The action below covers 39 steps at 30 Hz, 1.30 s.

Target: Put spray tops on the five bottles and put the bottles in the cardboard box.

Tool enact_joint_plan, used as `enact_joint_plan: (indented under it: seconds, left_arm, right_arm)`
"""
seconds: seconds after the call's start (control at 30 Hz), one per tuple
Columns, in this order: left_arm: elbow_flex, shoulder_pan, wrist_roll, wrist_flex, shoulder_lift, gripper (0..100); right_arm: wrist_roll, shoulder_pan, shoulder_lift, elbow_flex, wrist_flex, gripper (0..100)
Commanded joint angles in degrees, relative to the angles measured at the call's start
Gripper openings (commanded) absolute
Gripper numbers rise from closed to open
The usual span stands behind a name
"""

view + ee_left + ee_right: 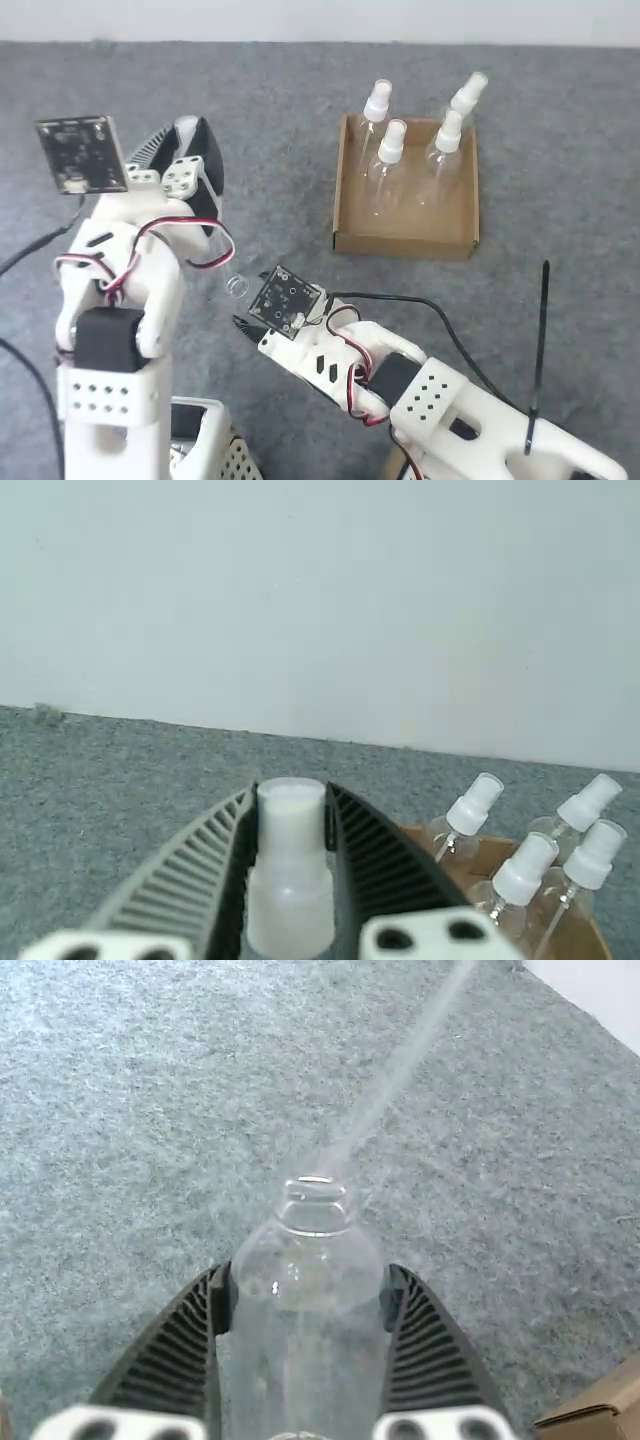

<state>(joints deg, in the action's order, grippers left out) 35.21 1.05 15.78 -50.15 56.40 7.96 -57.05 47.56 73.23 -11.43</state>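
Note:
My left gripper (290,792) is shut on a white spray top (290,880) and is held up at the left of the high view (187,135). My right gripper (308,1285) is shut on a clear bottle (305,1310) with an open neck. That neck (238,286) lies just below the left arm. A thin translucent tube (400,1070) slants up from the bottle's mouth. The cardboard box (405,243) stands at the back right. It holds several clear bottles (385,160) with white spray tops, also seen from the left wrist (525,870).
Grey carpet covers the table up to a pale wall at the back. A thin black rod (543,340) stands upright at the right arm's base. A white perforated part (205,440) sits by the left arm's base.

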Motion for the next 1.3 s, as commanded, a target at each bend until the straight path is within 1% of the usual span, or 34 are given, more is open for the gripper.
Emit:
enact_joint_plan:
  seconds: [0.0, 0.17, 0.33, 0.5, 0.57, 0.67, 0.77, 0.9, 1.13, 1.27]
  left_arm:
    - [-0.57, -0.26, 0.26, 1.76, -0.18, 1]
    - [0.13, -0.35, 0.26, 1.49, -0.18, 1]
    - [5.41, -0.62, 0.26, 1.05, -0.18, 1]
    - [6.81, -1.23, 0.09, -4.92, 1.41, 1]
    - [7.16, -2.90, -1.14, -8.35, 3.96, 1]
    - [9.10, -7.30, -3.96, -11.52, 8.62, 1]
    - [12.88, -9.85, -5.45, -9.93, 11.52, 1]
    - [16.92, -10.46, -5.63, -7.21, 11.96, 1]
    - [19.21, -10.46, -5.71, -7.30, 12.31, 1]
    - [19.38, -10.46, -5.71, -7.47, 12.40, 1]
  right_arm:
    - [-0.79, -0.31, 2.42, -0.35, 1.45, 0.6]
    - [-0.88, -0.31, 2.42, -0.35, 1.45, 0.6]
    - [-0.88, -0.31, 2.42, -0.35, 1.45, 0.6]
    - [-0.88, 0.66, 2.42, -0.35, 1.45, 0.6]
    - [-0.97, 2.33, 2.42, -0.44, 1.45, 0.6]
    - [-2.55, 4.26, 2.42, -0.53, 1.89, 0.6]
    - [-5.63, 4.62, 2.42, -0.62, 1.98, 0.6]
    - [-5.54, 4.62, 2.42, -0.44, 1.71, 0.6]
    - [-5.36, 4.62, 2.51, -0.18, -1.71, 0.6]
    - [-5.71, 4.97, 2.51, 0.26, 2.33, 0.6]
